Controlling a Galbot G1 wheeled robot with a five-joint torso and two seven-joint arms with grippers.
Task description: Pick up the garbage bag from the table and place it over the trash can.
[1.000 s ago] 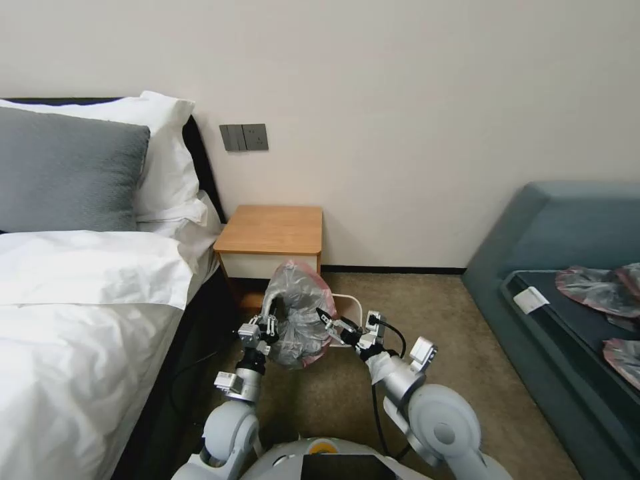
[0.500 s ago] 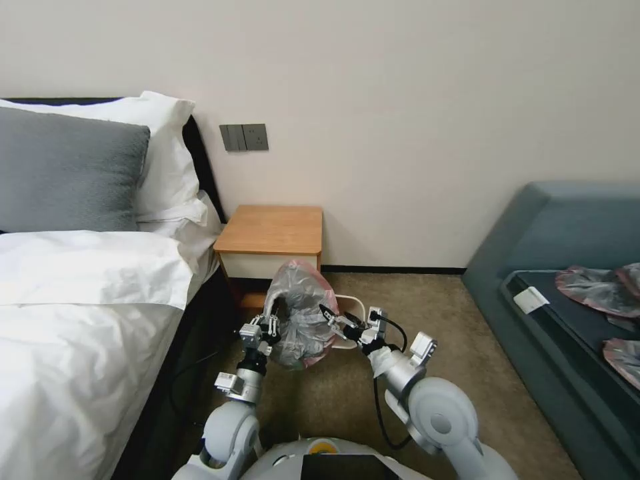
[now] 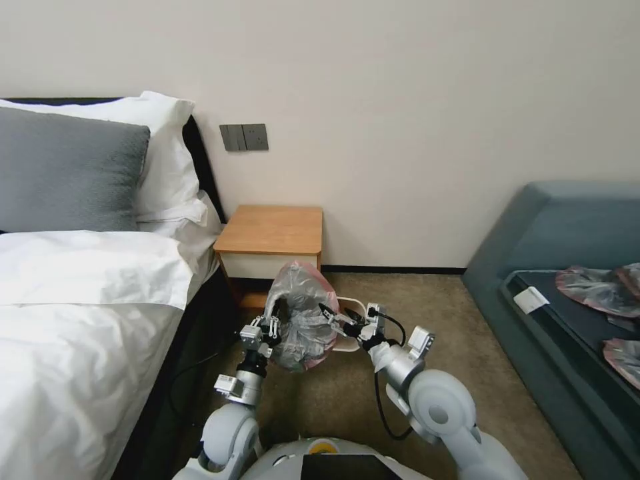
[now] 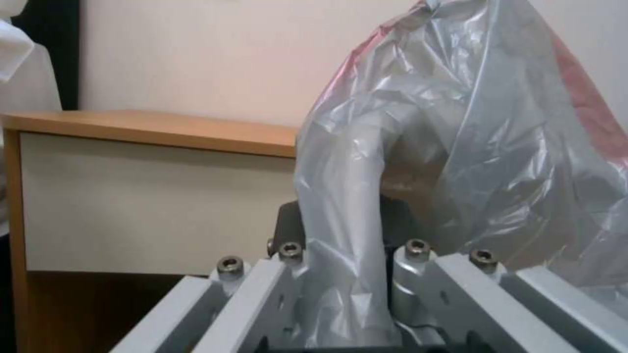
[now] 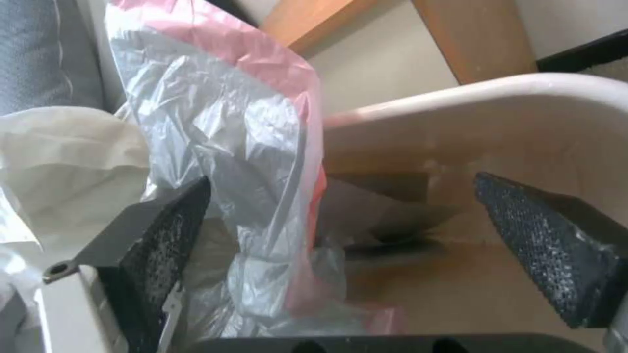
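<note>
Orange-brown wood marks the table [image 3: 272, 230] behind your work. Your left gripper [image 3: 268, 331] is clamped on the garbage bag [image 3: 303, 320], held up over the trash can [image 3: 352, 327]. Your right gripper [image 3: 331, 313] sits spread wide, the bag's rim between its pads.

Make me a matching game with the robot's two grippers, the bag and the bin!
Things:
1. left gripper
2. right gripper
3. garbage bag
4. trash can

States:
A. grey film with a pink rim, held up above the floor
B. cream, standing on the carpet in front of the table
C. shut on the bag's film
D. open, pads either side of the bag's pink rim

Pairs: 1-C, 2-D, 3-A, 4-B
</note>
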